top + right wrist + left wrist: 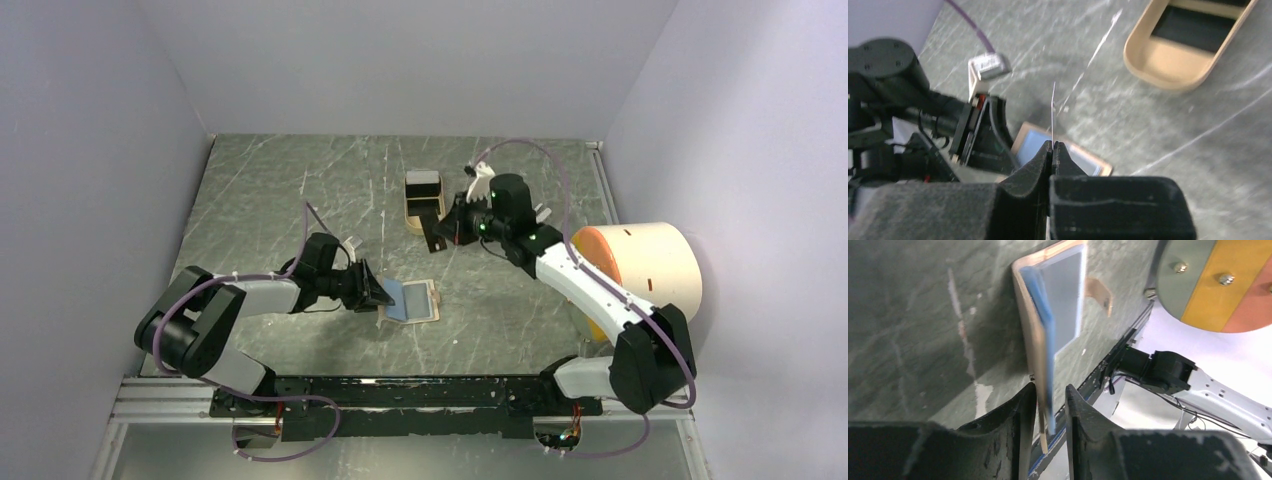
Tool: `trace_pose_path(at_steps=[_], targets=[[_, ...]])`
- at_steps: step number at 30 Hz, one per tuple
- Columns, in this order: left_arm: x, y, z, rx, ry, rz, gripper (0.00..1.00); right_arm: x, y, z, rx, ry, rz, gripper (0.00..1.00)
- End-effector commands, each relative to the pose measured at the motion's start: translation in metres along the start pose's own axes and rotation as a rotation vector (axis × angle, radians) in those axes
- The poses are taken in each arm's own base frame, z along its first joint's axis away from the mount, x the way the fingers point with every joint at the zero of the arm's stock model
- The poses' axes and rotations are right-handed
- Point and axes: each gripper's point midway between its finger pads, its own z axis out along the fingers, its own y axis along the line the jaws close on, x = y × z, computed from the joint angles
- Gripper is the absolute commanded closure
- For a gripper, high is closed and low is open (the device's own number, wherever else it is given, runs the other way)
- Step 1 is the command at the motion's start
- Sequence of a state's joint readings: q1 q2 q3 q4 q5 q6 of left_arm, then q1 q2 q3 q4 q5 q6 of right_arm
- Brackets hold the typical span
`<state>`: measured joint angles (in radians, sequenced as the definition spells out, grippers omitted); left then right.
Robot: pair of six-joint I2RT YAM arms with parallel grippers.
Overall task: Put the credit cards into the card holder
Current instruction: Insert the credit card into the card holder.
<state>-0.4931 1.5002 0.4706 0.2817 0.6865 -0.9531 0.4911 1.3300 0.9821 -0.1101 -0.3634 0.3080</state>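
Observation:
The card holder (412, 300) lies open on the table, tan outside and bluish-silver inside. My left gripper (383, 293) is opening around its left flap. In the left wrist view the flap (1043, 340) stands edge-on between my fingers, with the gripper (1050, 396) around it. My right gripper (445, 226) is shut on a black credit card (432, 238) and holds it above the table, between the tray and the holder. In the right wrist view that card (1053, 112) shows edge-on above the holder (1083, 161), pinched in the gripper (1052, 145). Another black card (424, 187) lies in the tray.
The oblong tan tray (410, 214) stands behind the holder and also shows in the right wrist view (1168, 70). A large cream cylinder with an orange face (640, 265) stands at the right, beside the right arm. White walls enclose the table.

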Motion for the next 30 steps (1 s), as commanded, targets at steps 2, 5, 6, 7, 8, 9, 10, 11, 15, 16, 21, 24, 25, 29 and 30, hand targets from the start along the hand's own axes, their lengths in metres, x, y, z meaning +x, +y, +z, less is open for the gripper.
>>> trace_pose_path(at_steps=[2,5,6,7,8,9,10,11,15,16,21,24,25,29,30], targets=[[0.004,0.016,-0.005,-0.094,-0.006,0.029,0.65,0.046,0.021,-0.005,-0.092,0.048,0.198,1.0],[0.005,0.019,-0.008,-0.119,-0.015,0.028,0.62,0.067,0.022,-0.004,-0.092,0.061,0.264,1.0],[0.005,0.019,-0.009,-0.122,-0.017,0.03,0.62,0.073,0.022,-0.004,-0.092,0.062,0.283,1.0],[0.005,0.019,-0.01,-0.125,-0.017,0.03,0.61,0.078,0.023,-0.003,-0.094,0.063,0.3,1.0],[0.006,0.02,-0.01,-0.127,-0.018,0.029,0.61,0.082,0.022,-0.002,-0.09,0.059,0.32,1.0],[0.006,0.02,-0.011,-0.128,-0.02,0.029,0.6,0.086,0.021,-0.001,-0.091,0.057,0.34,1.0],[0.006,0.02,-0.011,-0.129,-0.021,0.029,0.6,0.095,0.028,0.001,-0.11,0.073,0.349,1.0],[0.006,0.02,-0.011,-0.13,-0.022,0.03,0.59,0.101,0.029,0.003,-0.115,0.083,0.361,1.0],[0.007,0.024,-0.013,-0.149,-0.024,0.033,0.57,0.118,0.036,0.011,-0.149,0.115,0.404,1.0],[0.008,0.024,-0.014,-0.152,-0.024,0.035,0.58,0.125,0.036,0.014,-0.15,0.129,0.411,1.0],[0.011,0.028,-0.016,-0.157,-0.026,0.037,0.64,0.141,0.033,0.022,-0.134,0.16,0.417,1.0],[0.013,0.03,-0.016,-0.158,-0.024,0.032,0.63,0.148,0.024,0.029,-0.106,0.164,0.412,1.0],[0.014,0.031,-0.015,-0.154,-0.019,0.031,0.64,0.151,0.025,0.031,-0.114,0.177,0.414,1.0],[0.016,0.033,-0.014,-0.156,-0.009,0.027,0.68,0.16,0.026,0.04,-0.14,0.202,0.441,1.0],[0.016,0.034,-0.014,-0.159,-0.011,0.027,0.68,0.163,0.024,0.041,-0.139,0.202,0.448,1.0]])
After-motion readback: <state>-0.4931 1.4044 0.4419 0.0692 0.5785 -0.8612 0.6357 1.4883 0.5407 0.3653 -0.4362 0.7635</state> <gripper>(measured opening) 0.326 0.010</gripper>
